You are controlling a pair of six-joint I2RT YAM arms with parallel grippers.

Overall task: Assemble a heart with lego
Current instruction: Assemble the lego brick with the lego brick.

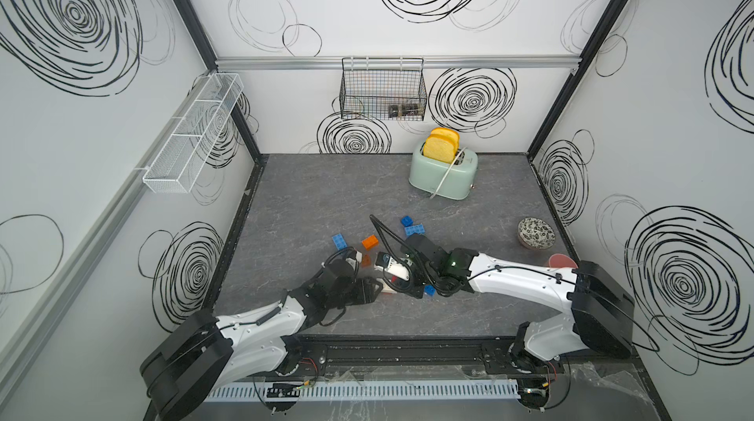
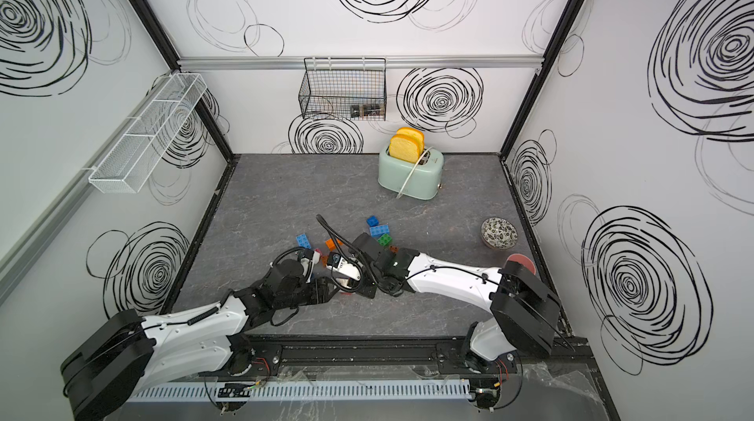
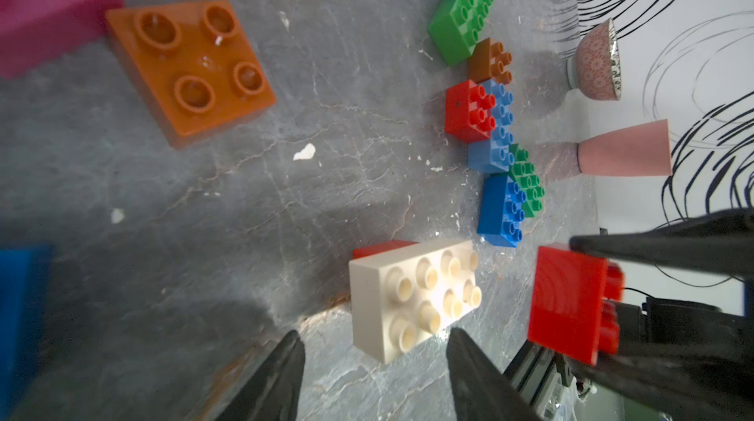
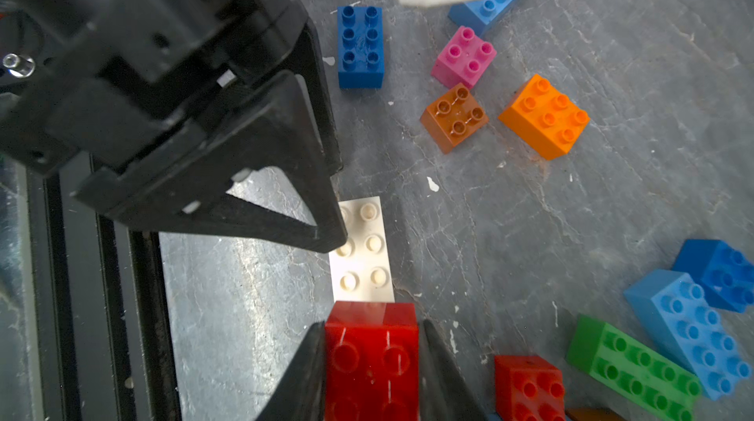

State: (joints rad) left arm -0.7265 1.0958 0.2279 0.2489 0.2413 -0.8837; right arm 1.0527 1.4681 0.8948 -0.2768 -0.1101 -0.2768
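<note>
A white oblong lego brick (image 3: 412,296) lies studs up near the table's front edge. My left gripper (image 3: 375,335) is open, its tips either side of the brick's near end and nothing gripped. In the right wrist view, one of the left gripper's fingers (image 4: 285,202) reaches over the white brick (image 4: 361,260). My right gripper (image 4: 373,325) is shut on a red brick (image 4: 371,357), held just beside the white one. Loose bricks lie beyond: dark blue (image 4: 360,47), pink (image 4: 463,58), brown (image 4: 455,117), orange (image 4: 544,117), green (image 4: 632,366), light blue (image 4: 689,329), small red (image 4: 528,388).
A mint toaster (image 1: 442,178) with bread stands at the back. A patterned bowl (image 1: 535,232) and a pink cup (image 1: 562,262) sit by the right wall. A black wire basket (image 1: 381,88) and a white mesh shelf (image 1: 191,137) hang on the walls.
</note>
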